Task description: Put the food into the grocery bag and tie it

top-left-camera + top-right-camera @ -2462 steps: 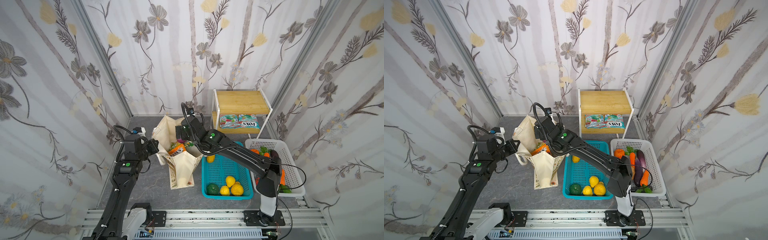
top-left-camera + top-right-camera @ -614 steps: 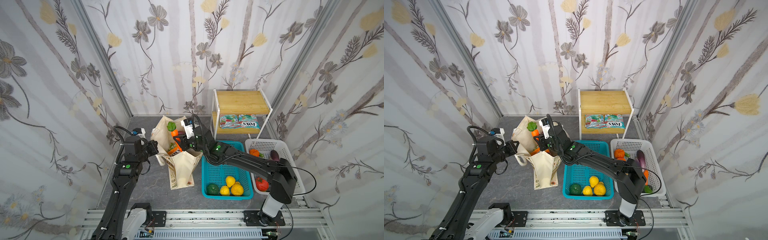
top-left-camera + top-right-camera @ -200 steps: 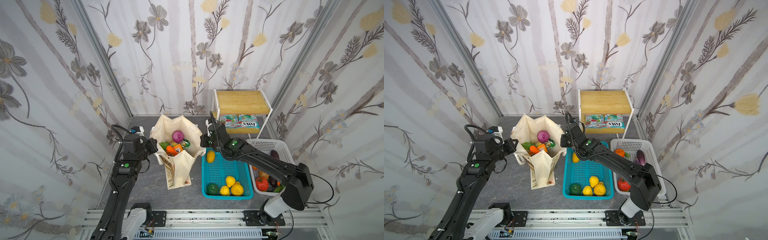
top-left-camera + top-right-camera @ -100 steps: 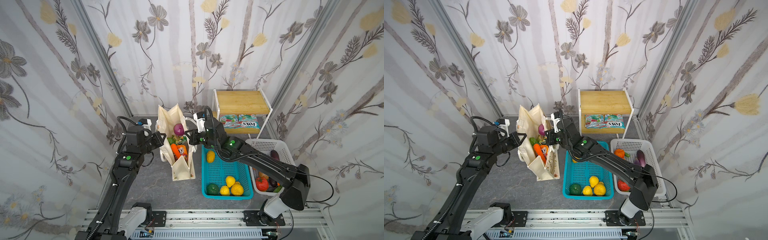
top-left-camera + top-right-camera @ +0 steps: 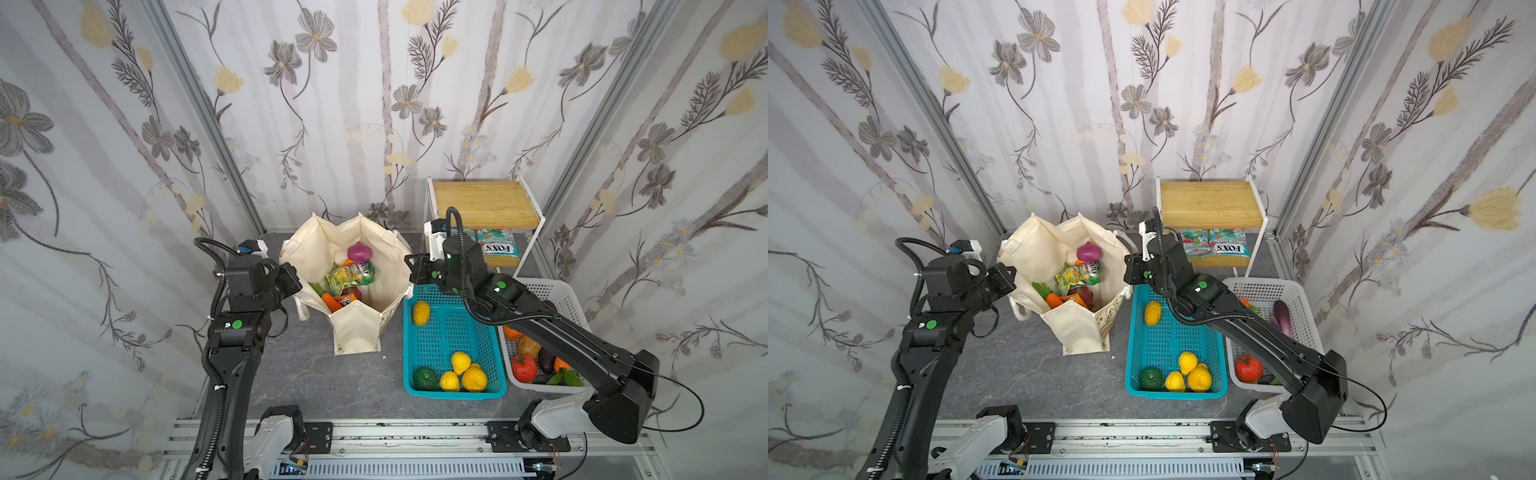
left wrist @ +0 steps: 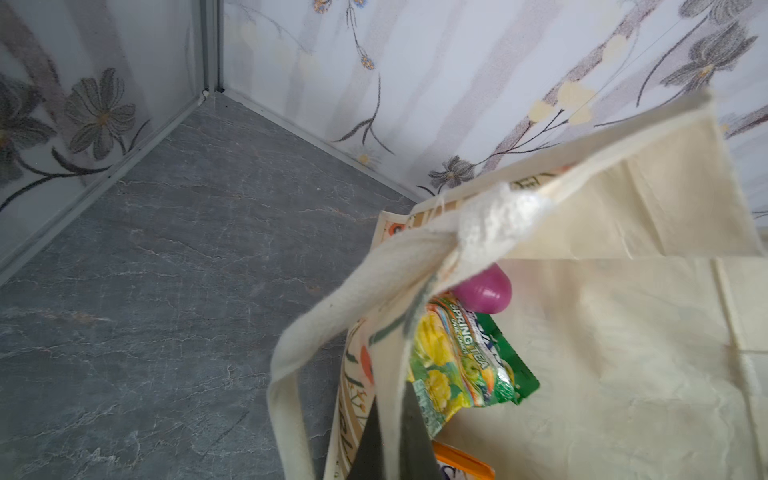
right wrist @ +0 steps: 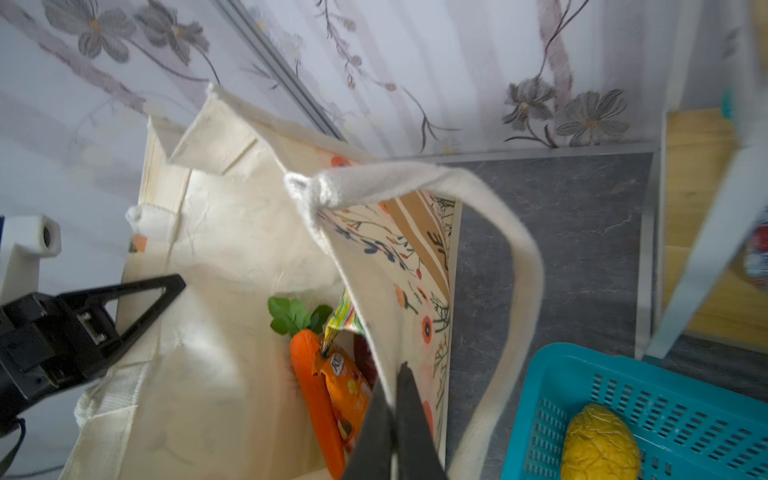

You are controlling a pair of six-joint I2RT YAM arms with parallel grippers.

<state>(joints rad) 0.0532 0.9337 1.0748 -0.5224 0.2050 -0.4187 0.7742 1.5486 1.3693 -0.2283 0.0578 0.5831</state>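
The bag [image 5: 357, 332] stands on the floor just left of the teal basket [image 5: 455, 392], its mouth wide, with an onion [image 5: 360, 251], a green packet [image 5: 349, 276], a carrot [image 7: 311, 386] and an orange packet [image 7: 351, 386] inside. The left gripper [image 5: 297, 282] pinches the bag's left rim, jaws pressed tight on the canvas. The right gripper [image 5: 409, 268] pinches the right rim the same way, as both wrist views show. The canvas looks soft and limp, so it likely sags and folds wherever nothing holds it. A thin rim pinch may slip, though the toy food seems light. For tying, the thick handles [image 7: 519, 266] look the better hold: soft, not slick, best taken mid-loop.
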